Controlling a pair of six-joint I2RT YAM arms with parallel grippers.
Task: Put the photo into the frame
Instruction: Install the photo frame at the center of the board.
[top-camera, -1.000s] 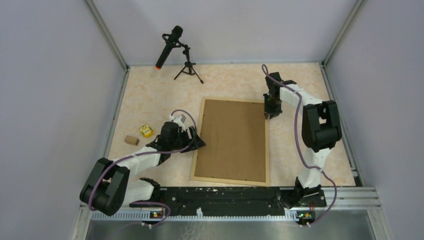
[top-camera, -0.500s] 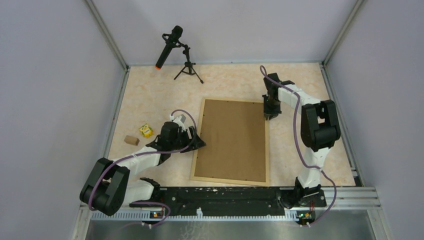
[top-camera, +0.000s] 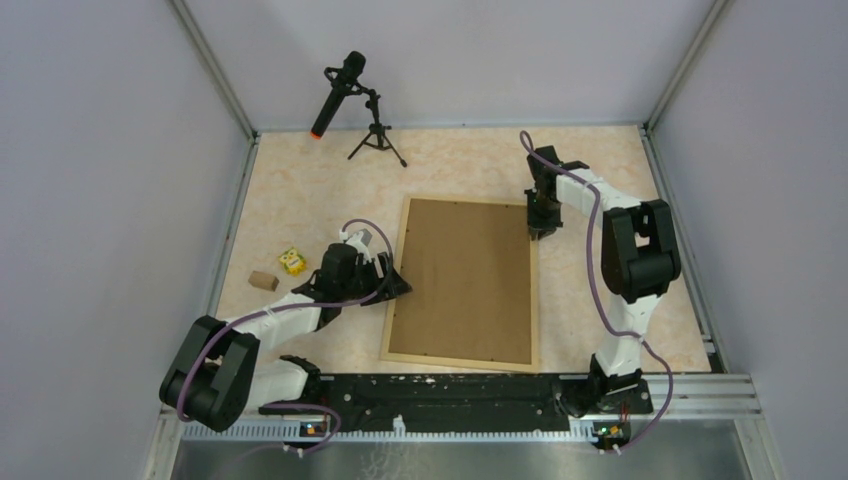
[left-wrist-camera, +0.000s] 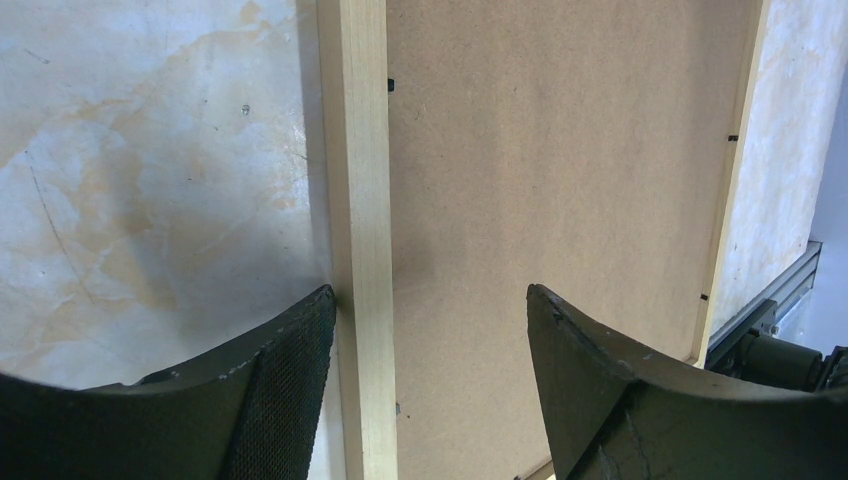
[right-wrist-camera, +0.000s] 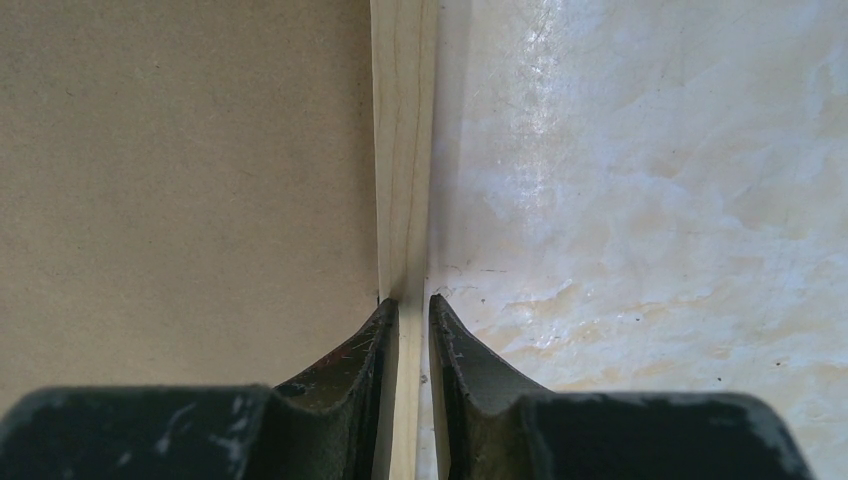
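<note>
closing on frame (right-wrist-camera: 403, 150): right gripper (right-wrist-camera: 413, 300) has narrowed in last second, jaws now pinching thin right rail near far corner. left gripper (left-wrist-camera: 430, 300) unchanged, wide, straddling left rail, one finger just outside rail, other over backing board (top-camera: 465, 280), holding nothing. frame lies flat mid-table, board filling it. photo not visible, possibly under board. judgement: frame secured for lift or shift. around: microphone (top-camera: 340, 90), yellow block (top-camera: 292, 261), brown block (top-camera: 264, 281), all left, well apart from frame; board bars access to photo.

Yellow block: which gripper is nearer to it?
Left. The left gripper straddles the left rail of the frame, near the yellow block; the right gripper pinches its far right rail.
</note>
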